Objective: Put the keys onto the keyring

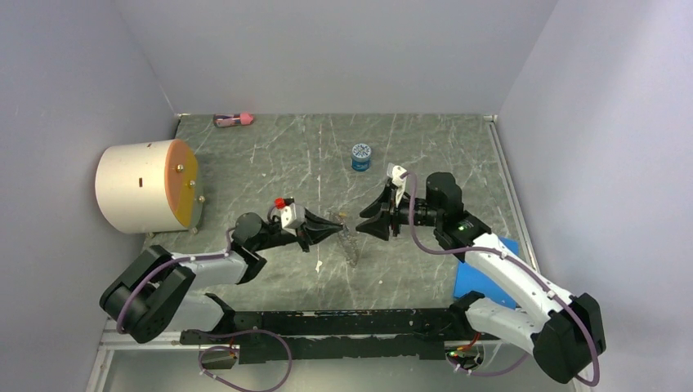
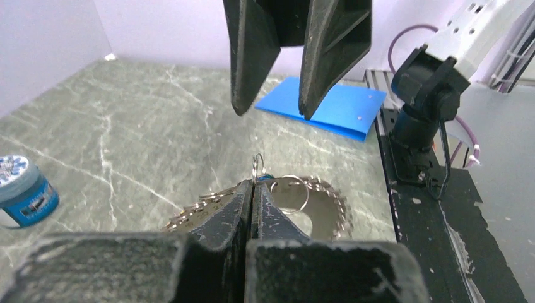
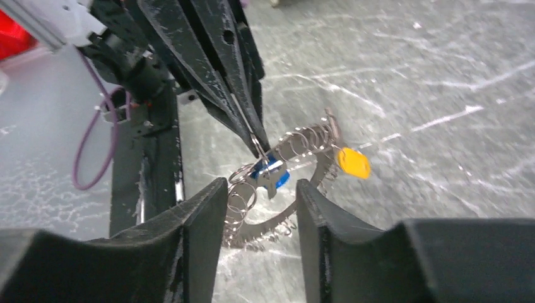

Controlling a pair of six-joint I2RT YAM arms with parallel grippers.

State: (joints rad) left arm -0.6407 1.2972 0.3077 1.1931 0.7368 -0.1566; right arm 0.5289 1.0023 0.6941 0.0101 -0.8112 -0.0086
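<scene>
My left tool (image 2: 254,186) is clamped tight on a loop of the keyring (image 3: 309,142) over the desk (image 3: 441,76), with the blue key (image 3: 268,173) right by the jaw tips. My right tool (image 3: 260,184) gapes empty. I'd hold steady and approach the key squarely.

Place: a robot lab test cell.
Enclosure: plain pale walls (image 1: 327,49) close in the grey marbled worktop (image 1: 270,155) on three sides.
Machines: a left arm (image 1: 204,265) and a right arm (image 1: 507,269) bolted to a black rail (image 1: 327,322) at the near edge, with purple cables (image 1: 414,231).
Props: a cream drum (image 1: 135,188), a blue jar (image 1: 361,157) and a blue sheet (image 1: 482,273), set well apart.
</scene>
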